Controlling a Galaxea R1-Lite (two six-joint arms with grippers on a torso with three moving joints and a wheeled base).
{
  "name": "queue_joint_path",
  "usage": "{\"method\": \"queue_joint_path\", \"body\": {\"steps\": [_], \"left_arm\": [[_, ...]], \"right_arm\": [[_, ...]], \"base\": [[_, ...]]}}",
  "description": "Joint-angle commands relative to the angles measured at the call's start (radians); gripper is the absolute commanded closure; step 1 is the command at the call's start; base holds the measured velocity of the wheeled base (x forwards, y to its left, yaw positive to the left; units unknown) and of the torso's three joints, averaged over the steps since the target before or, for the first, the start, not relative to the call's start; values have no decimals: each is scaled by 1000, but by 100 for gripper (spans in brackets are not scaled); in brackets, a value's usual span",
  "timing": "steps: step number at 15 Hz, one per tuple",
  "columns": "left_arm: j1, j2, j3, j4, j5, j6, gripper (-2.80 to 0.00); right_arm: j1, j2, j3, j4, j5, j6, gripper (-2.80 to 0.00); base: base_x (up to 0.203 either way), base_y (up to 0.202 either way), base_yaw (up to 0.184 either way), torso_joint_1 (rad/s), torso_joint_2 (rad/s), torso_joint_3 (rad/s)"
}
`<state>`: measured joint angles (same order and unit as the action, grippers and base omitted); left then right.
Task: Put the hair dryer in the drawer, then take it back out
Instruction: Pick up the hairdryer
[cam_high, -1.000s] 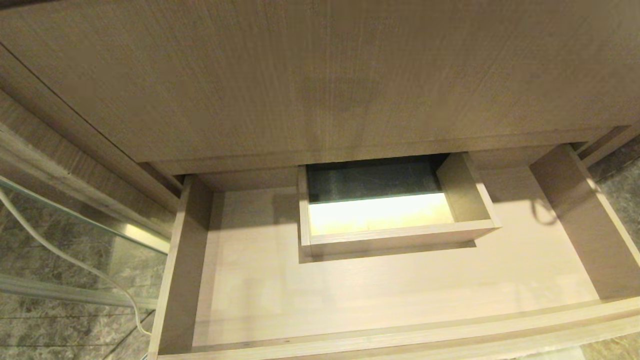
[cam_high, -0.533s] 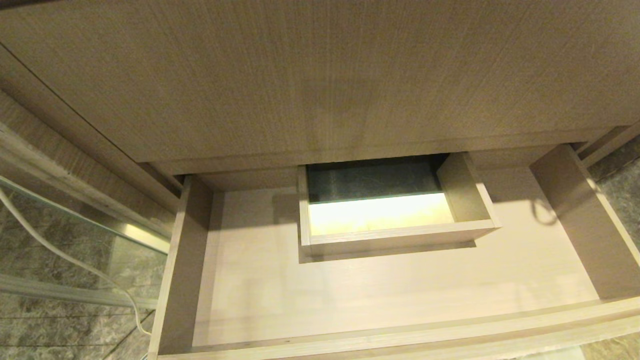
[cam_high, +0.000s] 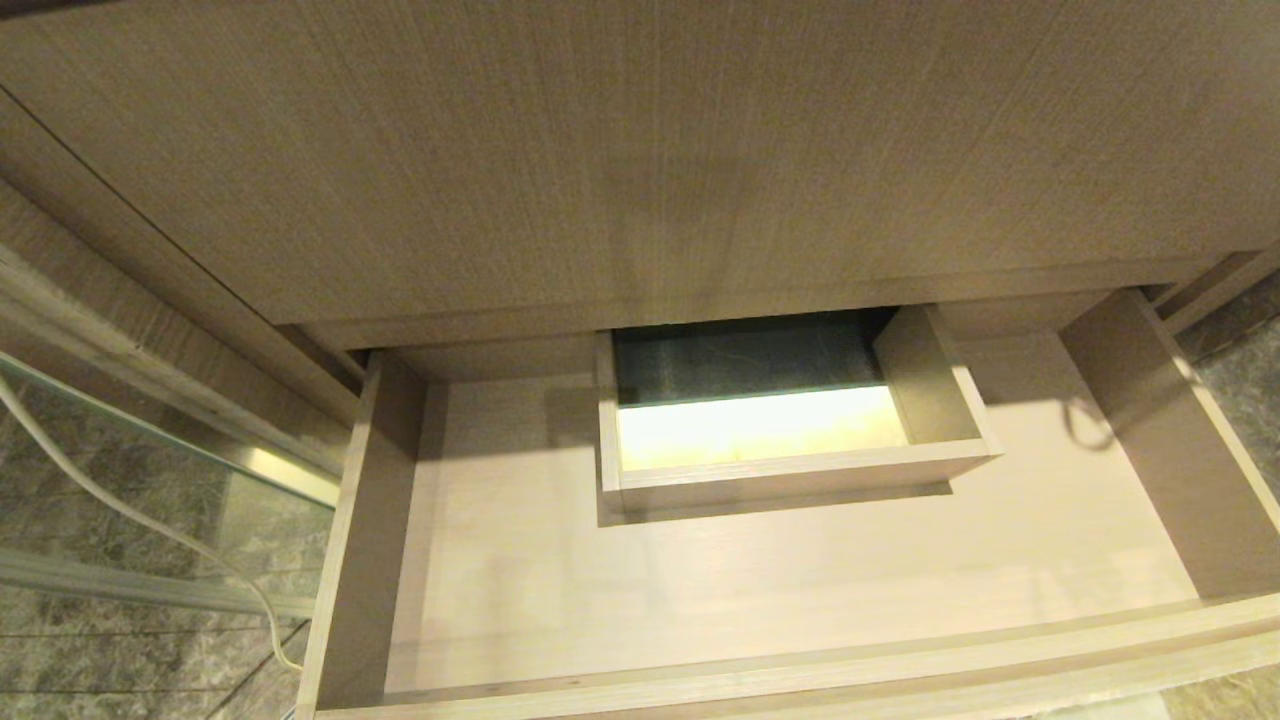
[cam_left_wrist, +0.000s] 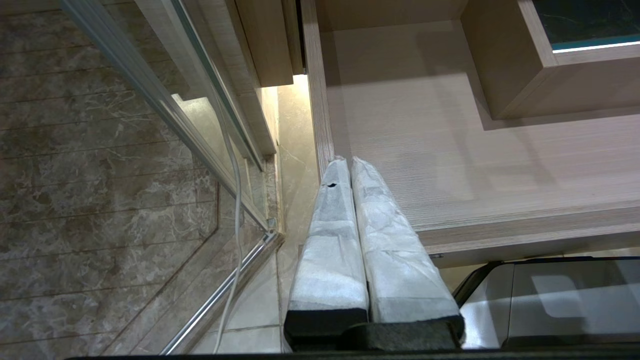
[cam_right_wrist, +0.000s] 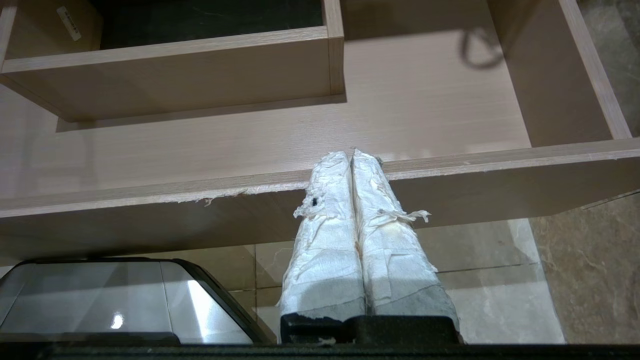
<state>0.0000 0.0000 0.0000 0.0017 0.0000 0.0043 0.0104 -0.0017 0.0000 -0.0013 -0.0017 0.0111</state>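
Marble-patterned floor (cam_left_wrist: 100, 150) surrounds a wood-grain cabinet; its wide drawer (cam_high: 360, 540) stands pulled out below me, pale floor bare. No hair dryer appears in any view. Only a white cord (cam_high: 130, 510) trails over the floor off the drawer's left side, and I cannot tell where it ends.

My left gripper (cam_left_wrist: 348, 161) hangs at the drawer's front left corner, padded fingers (cam_left_wrist: 330, 235) pressed together, holding nothing. My right gripper (cam_right_wrist: 350, 154) hangs just outside the front rail, right of its middle, fingers together, likewise empty.

Judgement on handling: a plastic dryer should be light, rigid and smooth, so liable to slip. The handle is the narrower, surer hold; the fat barrel may exceed my span. The cord can snag on a drawer wall.

Clearance: a raised boxed cut-out (cam_high: 790, 470) occupies the back middle. Open room lies along the front and at both side bays. The front rail's top edge is chipped.
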Motion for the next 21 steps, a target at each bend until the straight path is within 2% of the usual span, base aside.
{"method": "queue_joint_path", "body": {"steps": [1,9,16,21], "left_arm": [[0,0,0,0,0,0,0],[0,-1,2,0,0,0,0],[0,-1,2,0,0,0,0],[0,0,2,0,0,0,0]], "right_arm": [[0,-1,2,0,0,0,0],[0,0,2,0,0,0,0],[0,-1,2,0,-1,0,0],[0,0,2,0,-1,0,0]], "base": [[0,0,0,0,0,0],[0,0,0,38,-21,-15],[0,0,0,239,-481,-210],[0,0,0,113,-484,-218]]}}
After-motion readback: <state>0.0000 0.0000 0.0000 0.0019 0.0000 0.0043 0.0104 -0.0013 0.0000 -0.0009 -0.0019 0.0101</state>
